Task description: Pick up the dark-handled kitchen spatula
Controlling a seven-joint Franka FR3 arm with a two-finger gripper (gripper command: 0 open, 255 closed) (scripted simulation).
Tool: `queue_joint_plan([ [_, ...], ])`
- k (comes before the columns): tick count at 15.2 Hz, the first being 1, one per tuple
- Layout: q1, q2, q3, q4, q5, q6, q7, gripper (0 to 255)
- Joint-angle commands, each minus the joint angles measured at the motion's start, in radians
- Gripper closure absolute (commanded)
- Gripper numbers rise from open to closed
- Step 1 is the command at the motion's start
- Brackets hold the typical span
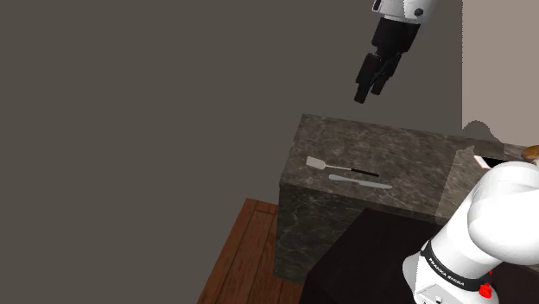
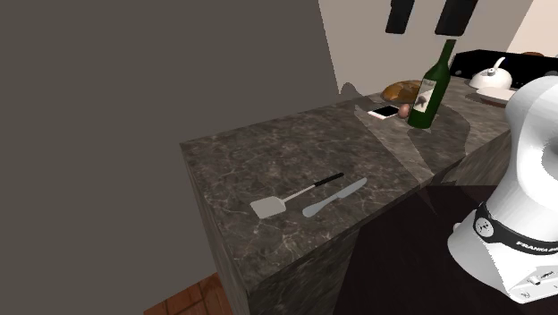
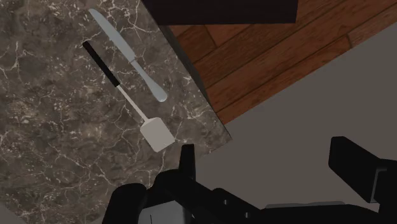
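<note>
The spatula (image 1: pixel 344 168) (image 2: pixel 300 192) (image 3: pixel 124 95) lies flat on the dark marble counter (image 1: pixel 406 155) (image 2: pixel 268 143) (image 3: pixel 51 127), near its front edge. It has a pale flat blade, a thin light shaft and a black handle. A grey table knife (image 1: pixel 356 180) (image 2: pixel 335 197) (image 3: pixel 130 57) lies alongside it, closer to the edge. My black gripper (image 1: pixel 370 91) (image 2: pixel 425 20) (image 3: pixel 270 168) hangs high above the counter, open and holding nothing, well apart from the spatula.
Further along the counter stand a green wine bottle (image 2: pixel 432 85), a phone (image 2: pixel 384 112), a brown loaf (image 2: pixel 404 89) and a white kettle-like object (image 2: pixel 494 80). Wooden floor (image 1: pixel 250 250) (image 3: pixel 273 57) lies below the counter's edge. The dark stand (image 1: pixel 363 259) abuts the counter.
</note>
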Motion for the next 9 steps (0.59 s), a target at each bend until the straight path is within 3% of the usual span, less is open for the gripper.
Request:
queue_joint_plan([
  [1, 0.0, 0.0, 0.0, 0.0, 0.0, 0.0, 0.0, 0],
  [9, 0.001, 0.059, -0.097, -0.187, -0.082, 0.202, -0.209, 0],
])
